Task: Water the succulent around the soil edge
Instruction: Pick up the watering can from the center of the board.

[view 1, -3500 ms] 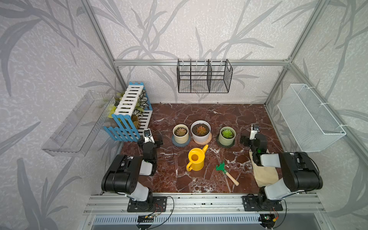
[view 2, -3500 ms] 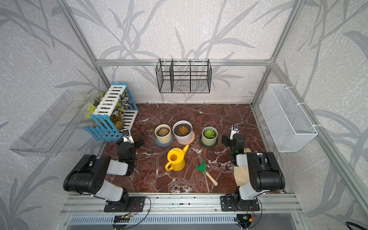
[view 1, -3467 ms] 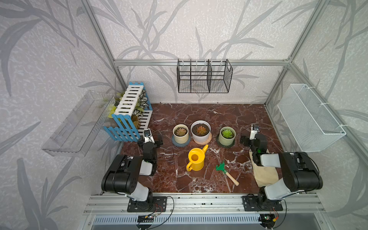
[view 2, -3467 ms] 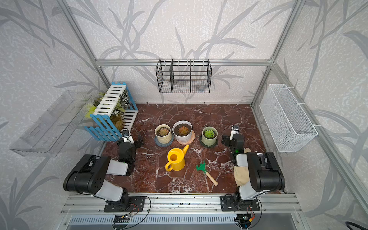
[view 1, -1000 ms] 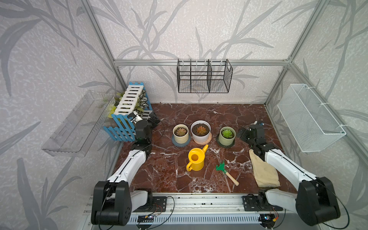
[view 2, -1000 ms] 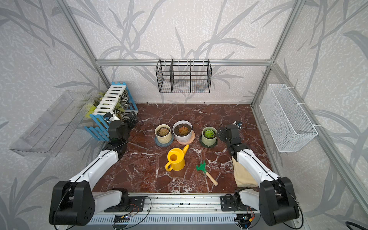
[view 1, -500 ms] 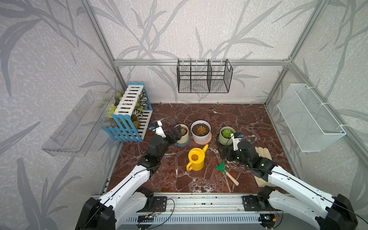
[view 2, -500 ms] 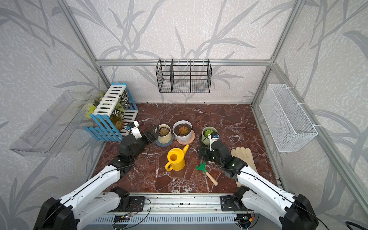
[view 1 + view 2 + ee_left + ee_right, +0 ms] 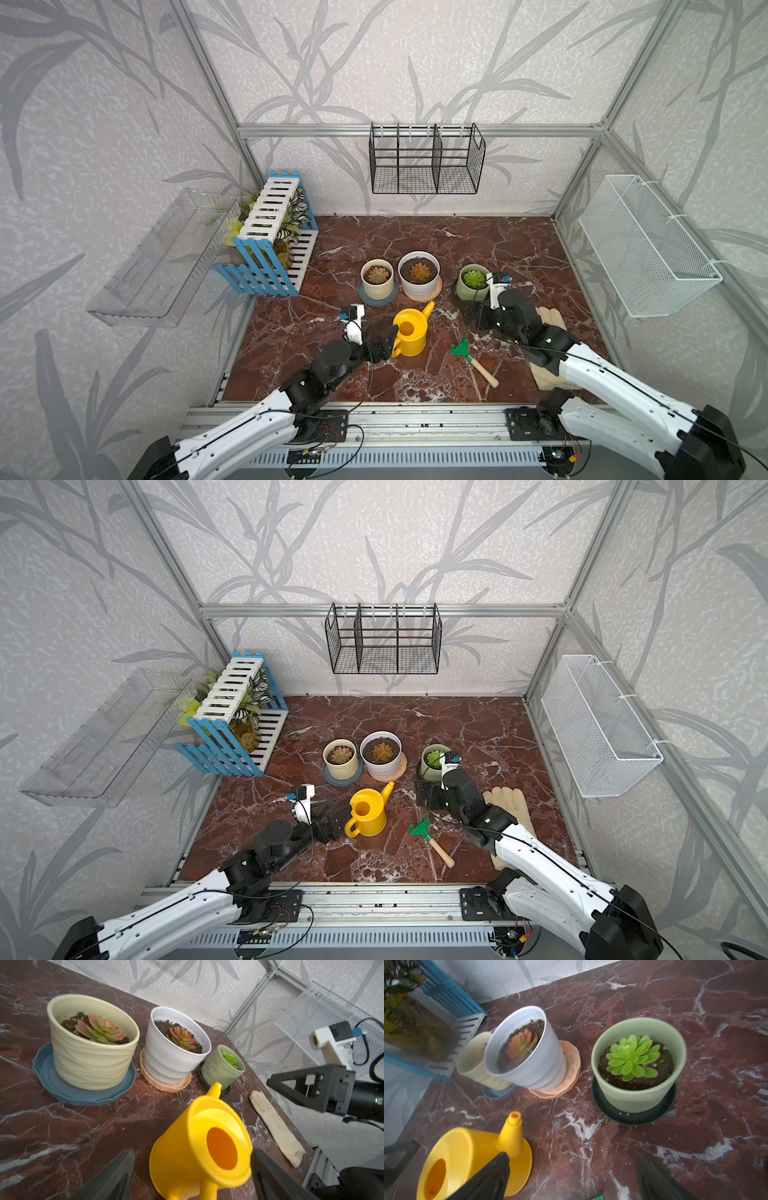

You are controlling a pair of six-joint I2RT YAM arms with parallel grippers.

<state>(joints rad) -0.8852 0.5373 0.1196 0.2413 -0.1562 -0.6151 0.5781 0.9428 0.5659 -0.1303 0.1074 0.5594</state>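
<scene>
The succulent (image 9: 632, 1057) is a bright green rosette in a pale sage pot (image 9: 639, 1097) on a dark saucer, at the right of the pot row in both top views (image 9: 473, 277) (image 9: 434, 758). Its soil edge (image 9: 662, 1064) is a dark ring inside the rim. A yellow watering can (image 9: 411, 330) (image 9: 199, 1147) stands upright in front of the pots. My left gripper (image 9: 384, 343) (image 9: 191, 1151) is open, its fingers either side of the can's handle end, with gaps showing. My right gripper (image 9: 478, 318) (image 9: 572, 1156) is open and empty, just in front of the sage pot.
A white pot with an orange-pink rosette (image 9: 418, 272) and a cream pot (image 9: 377, 277) stand left of the succulent. A green hand rake (image 9: 471, 357) and a beige glove (image 9: 548, 320) lie at the front right. A blue-white crate (image 9: 270, 245) sits at the back left.
Both arms have swung in from the sides. In the last half second my left gripper came forward from beside the cream pot to the can's handle end; my right gripper stayed before the sage pot.
</scene>
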